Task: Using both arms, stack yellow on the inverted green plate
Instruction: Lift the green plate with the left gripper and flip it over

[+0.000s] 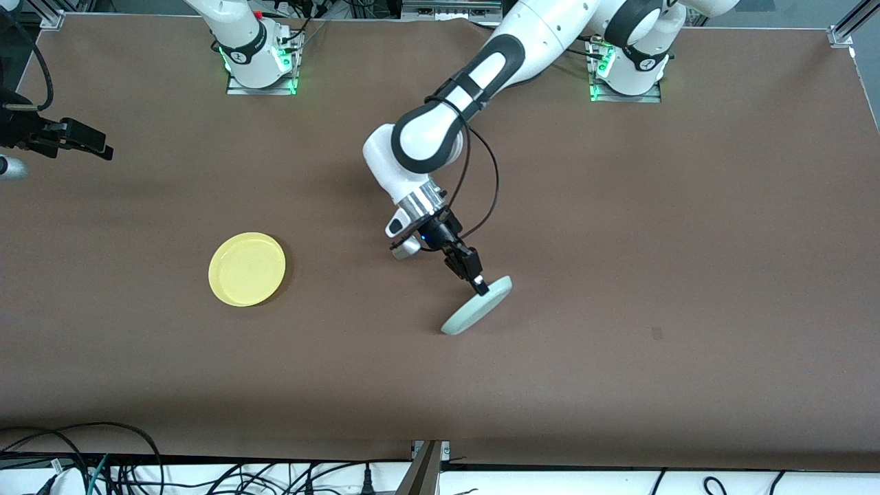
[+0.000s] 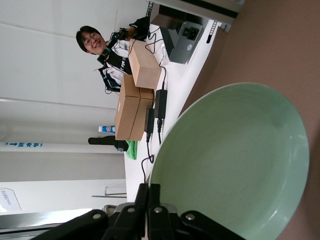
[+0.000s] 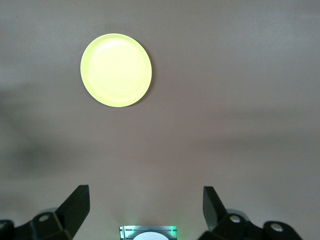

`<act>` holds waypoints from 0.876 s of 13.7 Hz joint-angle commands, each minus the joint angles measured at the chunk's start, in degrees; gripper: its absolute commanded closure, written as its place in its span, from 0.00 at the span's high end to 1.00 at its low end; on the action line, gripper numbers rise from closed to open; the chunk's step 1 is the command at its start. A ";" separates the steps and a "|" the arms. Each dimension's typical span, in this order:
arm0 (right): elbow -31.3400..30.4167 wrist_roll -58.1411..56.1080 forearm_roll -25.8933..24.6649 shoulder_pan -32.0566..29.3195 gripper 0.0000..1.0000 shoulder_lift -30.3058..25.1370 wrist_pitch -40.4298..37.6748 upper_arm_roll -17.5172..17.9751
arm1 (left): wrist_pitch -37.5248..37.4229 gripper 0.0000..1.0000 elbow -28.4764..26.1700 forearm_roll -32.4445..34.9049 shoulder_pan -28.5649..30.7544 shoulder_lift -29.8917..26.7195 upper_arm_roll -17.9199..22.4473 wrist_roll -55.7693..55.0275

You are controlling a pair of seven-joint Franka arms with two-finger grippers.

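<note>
The pale mint-green plate (image 1: 476, 306) stands tilted steeply on edge near the middle of the table, its lower rim on the tabletop. My left gripper (image 1: 482, 285) is shut on its upper rim; in the left wrist view the plate's hollow face (image 2: 235, 160) takes up much of the right half of the frame beyond my closed fingers (image 2: 142, 197). The yellow plate (image 1: 247, 268) lies flat, right way up, toward the right arm's end of the table; it also shows in the right wrist view (image 3: 116, 69). My right gripper (image 1: 86, 143) is open and empty, held high at that end of the table, and the arm waits.
The brown table (image 1: 619, 227) carries only the two plates. The two arm bases (image 1: 260, 63) stand at the edge farthest from the front camera. Cables hang along the edge nearest to it.
</note>
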 commanded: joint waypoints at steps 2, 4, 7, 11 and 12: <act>-0.26 0.27 0.13 -0.43 1.00 -0.68 -1.05 0.40 | -2.45 0.00 3.03 1.66 -3.51 3.72 1.91 -2.40; -0.26 0.27 0.13 -0.52 1.00 -0.68 -1.05 0.40 | -2.98 0.00 2.68 1.57 -5.09 4.08 2.00 -3.02; -0.26 0.27 0.13 -0.52 1.00 -0.68 -1.05 0.23 | -3.16 0.04 2.60 1.39 -6.84 4.08 1.83 -3.73; -0.26 0.27 0.04 -0.43 1.00 -0.68 -1.14 0.40 | -4.21 0.64 1.98 -2.38 -9.31 3.99 1.39 -4.34; -0.26 0.27 0.04 -0.52 1.00 -0.59 -1.06 0.40 | -4.21 1.00 1.72 -2.56 -10.01 3.99 1.30 -5.82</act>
